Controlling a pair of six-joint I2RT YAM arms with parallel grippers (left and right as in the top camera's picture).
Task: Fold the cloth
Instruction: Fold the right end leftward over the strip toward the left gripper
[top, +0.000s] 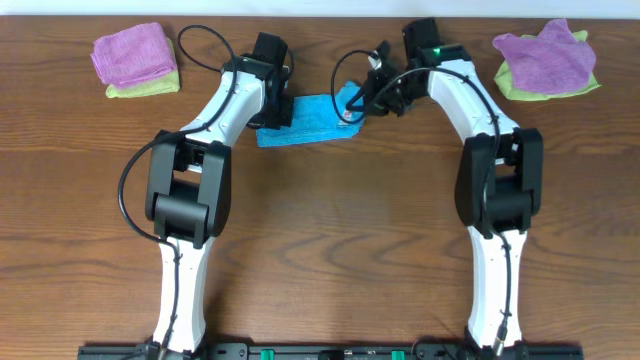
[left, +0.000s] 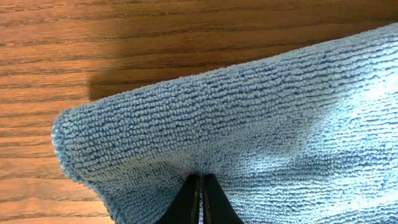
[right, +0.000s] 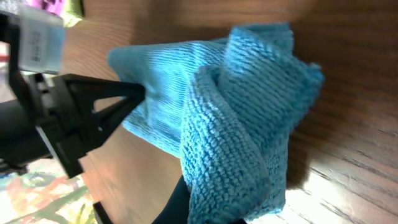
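Item, the cloth (top: 305, 122): I log it far-centre on the table (top: 320, 230), long axis left-right, left claw (left: 199, 190) clenched on its left end, right claw (top: 353, 102) grasping its raised right end.

Table (top: 330, 250) open in front, cloth (top: 308, 122) mid-back, left pile (top: 135, 62), right pile (top: 547, 62) at far corners

Overhead view evenly bright and sharp. Left wrist: cloth (left: 249, 124) casts dark shadow on worktop (left: 124, 37). Right wrist: blurry foreground, worktop glare.
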